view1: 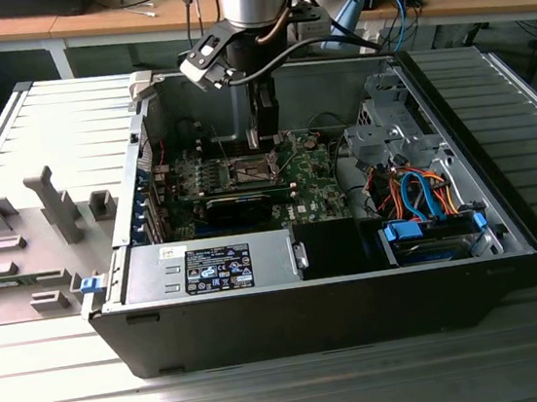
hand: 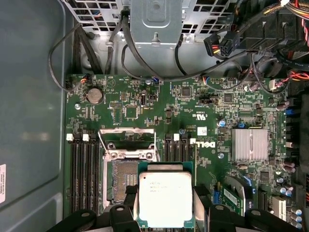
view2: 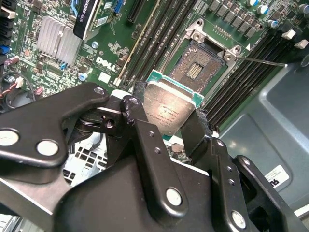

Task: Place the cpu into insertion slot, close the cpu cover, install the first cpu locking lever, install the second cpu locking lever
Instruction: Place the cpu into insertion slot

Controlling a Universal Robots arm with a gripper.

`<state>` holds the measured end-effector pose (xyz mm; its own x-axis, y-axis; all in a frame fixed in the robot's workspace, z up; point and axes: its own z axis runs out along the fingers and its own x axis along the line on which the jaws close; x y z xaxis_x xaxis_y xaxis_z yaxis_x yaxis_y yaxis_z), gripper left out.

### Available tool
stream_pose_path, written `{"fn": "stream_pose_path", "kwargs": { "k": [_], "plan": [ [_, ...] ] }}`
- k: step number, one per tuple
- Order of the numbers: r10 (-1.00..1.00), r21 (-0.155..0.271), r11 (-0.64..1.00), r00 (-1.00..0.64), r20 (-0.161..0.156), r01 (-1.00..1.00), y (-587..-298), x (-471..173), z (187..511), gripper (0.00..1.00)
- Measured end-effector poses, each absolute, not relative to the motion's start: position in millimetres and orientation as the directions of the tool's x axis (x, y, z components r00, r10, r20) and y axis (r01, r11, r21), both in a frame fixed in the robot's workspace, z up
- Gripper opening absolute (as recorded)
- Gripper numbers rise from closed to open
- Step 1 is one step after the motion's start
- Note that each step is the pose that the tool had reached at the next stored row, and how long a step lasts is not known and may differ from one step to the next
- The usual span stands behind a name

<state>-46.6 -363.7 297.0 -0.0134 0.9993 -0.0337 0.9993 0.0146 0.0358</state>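
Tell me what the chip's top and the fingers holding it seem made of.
The cpu: its top looks like dull silver-grey metal, softly reflective; the green edge suggests circuit-board laminate. The fingers: matte black, metal or hard plastic, cannot tell; silver pins at joints.

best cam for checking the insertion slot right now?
Second wrist view: the insertion slot faces the camera with its contact field uncovered, just beyond the cpu. In the first wrist view the cpu overlaps one side of it. In the exterior view it is a small dark square on the board.
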Motion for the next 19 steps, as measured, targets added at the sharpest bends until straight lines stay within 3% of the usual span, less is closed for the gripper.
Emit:
{"fn": "stream_pose_path", "kwargs": {
  "k": [19],
  "plan": [
    [0.999,0.036,0.015,-0.013,-0.034,0.999,-361.2,-50.5,292.0,0.54]
  ]
}}
